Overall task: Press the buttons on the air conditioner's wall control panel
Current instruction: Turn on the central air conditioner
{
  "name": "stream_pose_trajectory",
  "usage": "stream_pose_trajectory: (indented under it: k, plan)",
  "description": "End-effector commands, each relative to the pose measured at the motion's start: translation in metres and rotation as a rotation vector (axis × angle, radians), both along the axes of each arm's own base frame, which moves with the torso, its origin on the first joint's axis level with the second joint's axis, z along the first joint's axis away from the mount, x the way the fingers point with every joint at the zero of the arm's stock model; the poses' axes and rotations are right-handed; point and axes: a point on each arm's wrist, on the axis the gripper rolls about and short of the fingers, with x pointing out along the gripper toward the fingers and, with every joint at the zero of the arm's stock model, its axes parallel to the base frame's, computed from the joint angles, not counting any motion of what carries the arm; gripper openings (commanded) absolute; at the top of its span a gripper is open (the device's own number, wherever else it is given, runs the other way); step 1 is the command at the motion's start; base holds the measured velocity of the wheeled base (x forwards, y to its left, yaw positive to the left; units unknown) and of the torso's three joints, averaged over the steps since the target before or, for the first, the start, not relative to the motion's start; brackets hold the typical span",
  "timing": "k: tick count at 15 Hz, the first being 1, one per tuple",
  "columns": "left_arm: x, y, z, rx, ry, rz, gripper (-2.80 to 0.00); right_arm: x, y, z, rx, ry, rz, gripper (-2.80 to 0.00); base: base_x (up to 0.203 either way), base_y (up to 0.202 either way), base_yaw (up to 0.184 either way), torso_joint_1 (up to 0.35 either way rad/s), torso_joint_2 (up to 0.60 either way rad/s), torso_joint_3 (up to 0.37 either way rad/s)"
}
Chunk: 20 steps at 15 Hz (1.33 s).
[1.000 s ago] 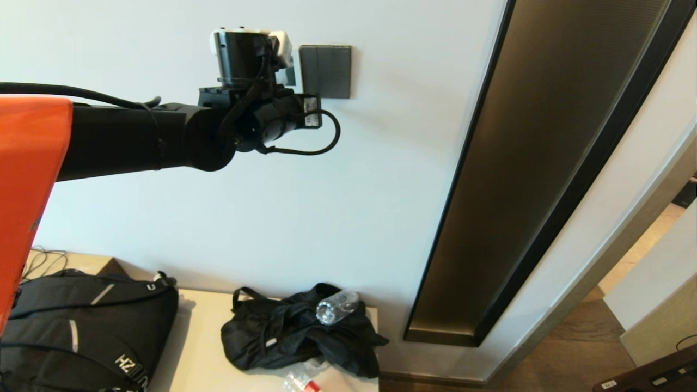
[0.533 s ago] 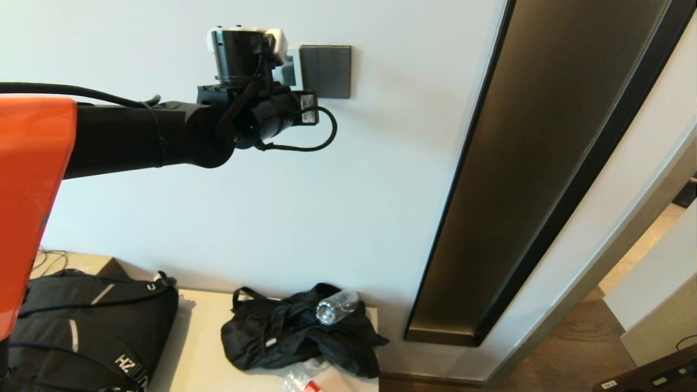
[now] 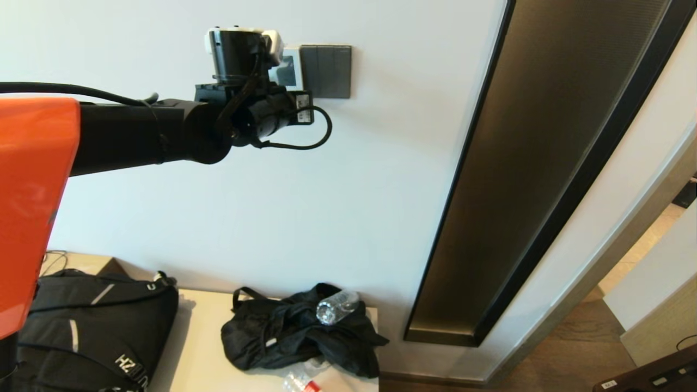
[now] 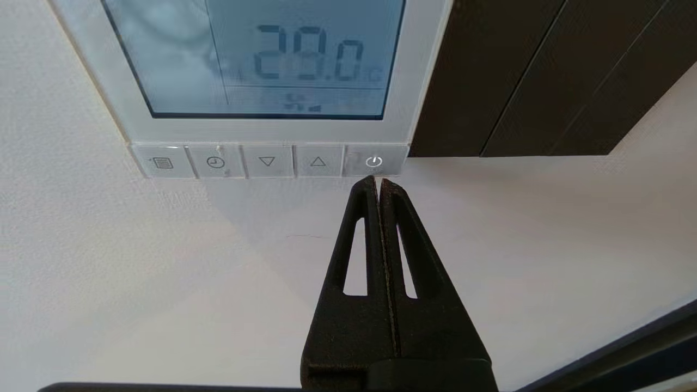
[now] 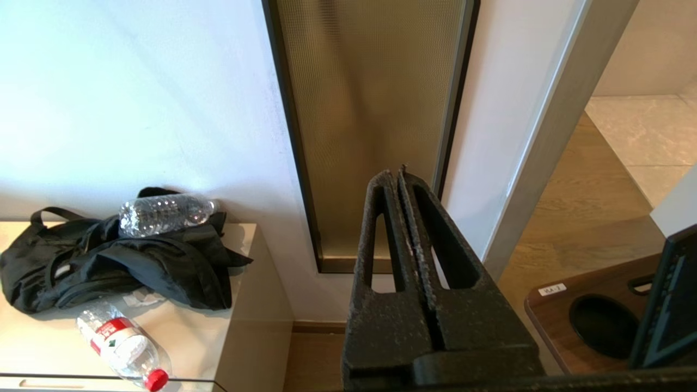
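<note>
The white wall control panel (image 4: 125, 98) fills the top of the left wrist view, its lit screen (image 4: 261, 60) showing digits. Below the screen runs the row of small clear-white buttons (image 4: 267, 161); the power button (image 4: 373, 161) is the one nearest the dark switch plate. My left gripper (image 4: 378, 182) is shut, its tip just under the power button's lower edge. In the head view the left arm's wrist (image 3: 239, 51) hides most of the panel (image 3: 287, 68). My right gripper (image 5: 397, 174) is shut and empty, low and away from the panel.
A dark grey three-part switch plate (image 3: 325, 71) sits beside the panel. A tall dark-framed wall panel (image 3: 544, 163) stands to the right. Below, a low cabinet (image 3: 207, 348) carries black bags (image 3: 294, 332) and plastic bottles (image 3: 336, 306). A doorway opens at the right.
My left arm has drawn back slightly to the left, so more of the control panel now shows beside the wrist in the head view.
</note>
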Motion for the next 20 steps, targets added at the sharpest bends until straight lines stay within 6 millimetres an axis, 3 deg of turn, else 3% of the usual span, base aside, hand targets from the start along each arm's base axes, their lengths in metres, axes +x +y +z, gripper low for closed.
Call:
stream_pose_trajectory:
  k: [1,7,15,20]
  plan:
    - [0.003,0.002,-0.002,0.000,0.002,0.010,-2.80,0.000,0.000,0.000,-0.001,0.001,0.001,-2.80,0.000,0.000,0.000,0.000,0.00,0.000]
    - [0.005,0.006,-0.002,-0.002,0.000,0.018,-2.80,0.000,0.000,0.000,-0.001,0.001,0.001,-2.80,0.000,0.000,0.000,0.000,0.00,0.000]
    - [-0.017,0.015,0.000,0.005,0.012,0.013,-2.80,0.000,0.000,0.000,-0.001,0.002,0.001,-2.80,0.000,0.000,0.000,0.000,0.00,0.000]
    - [-0.014,0.016,0.005,-0.004,-0.004,0.019,-2.80,0.000,0.000,0.000,-0.001,0.001,0.001,-2.80,0.000,0.000,0.000,0.000,0.00,0.000]
